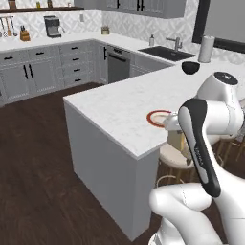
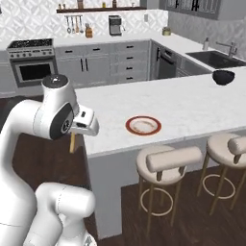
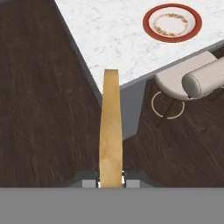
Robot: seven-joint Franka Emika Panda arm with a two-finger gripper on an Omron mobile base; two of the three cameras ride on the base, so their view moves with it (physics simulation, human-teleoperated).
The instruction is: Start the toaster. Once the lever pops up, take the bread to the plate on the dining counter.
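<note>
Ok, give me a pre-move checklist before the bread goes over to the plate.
1. Bread held in the gripper: ok, the slice stands edge-on between the fingertips.
2. Plate free to receive it: ok, nothing lies on its cream centre.
3. Plate sits on the dining counter: ok, near the edge above the stools.
4. Bread over the plate: not ok, the slice hangs beside the counter corner, above the dark floor.
5. Path across the marble: ok, bare between corner and plate; the black bowl sits well beyond.
6. Grip firmness: cannot tell.
</note>
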